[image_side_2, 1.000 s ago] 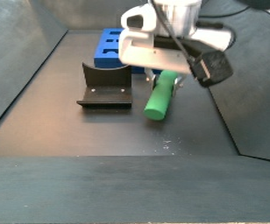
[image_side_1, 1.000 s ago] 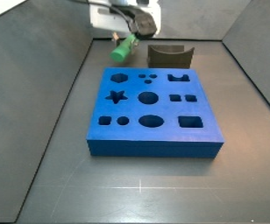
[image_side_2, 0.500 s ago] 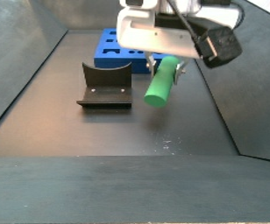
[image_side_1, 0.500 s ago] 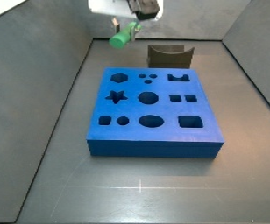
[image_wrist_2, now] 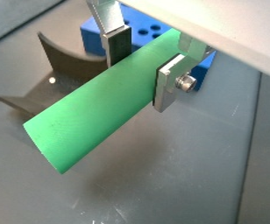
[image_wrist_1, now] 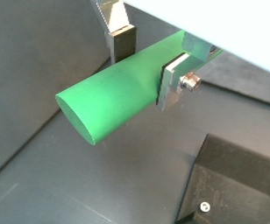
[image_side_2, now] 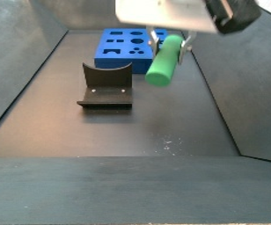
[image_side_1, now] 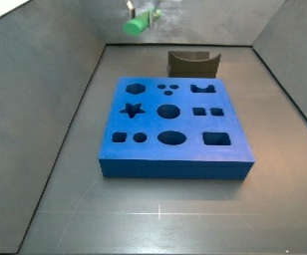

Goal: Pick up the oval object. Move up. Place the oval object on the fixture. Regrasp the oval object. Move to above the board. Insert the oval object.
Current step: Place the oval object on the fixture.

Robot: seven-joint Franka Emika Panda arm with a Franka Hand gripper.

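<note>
While the gripper [image_wrist_2: 144, 63] hung well above the floor, near the top edge of both side views, its two silver plate fingers [image_wrist_1: 176, 80] were closed narrowly on the oval object [image_wrist_1: 128, 86], a smooth green rod. The grasp sat near the middle, so the rod projected out on both sides, sloping downward in a side view [image_side_2: 164, 59]. The rod touched nothing but the finger pads.

The fixture [image_side_2: 105, 86], a dark open-topped holder, stood on the floor below and to one side of the rod, just beside the short end of the blue board [image_side_1: 171, 125]. All cut-outs in the board were empty.

Judged risks from this state:
- The near-central grip left an overhang on each side; the smooth rod could rotate or slip between the pads during travel.
- A tilted rod could strike the fixture wall on descent instead of seating in it, and could shift the fixture.
- A poor seat there would leave the regrasp misaligned for the oval hole.

The floor was a dark, matte, lightly scuffed sheet, enclosed by plain grey sloping walls. No other loose items were visible.
</note>
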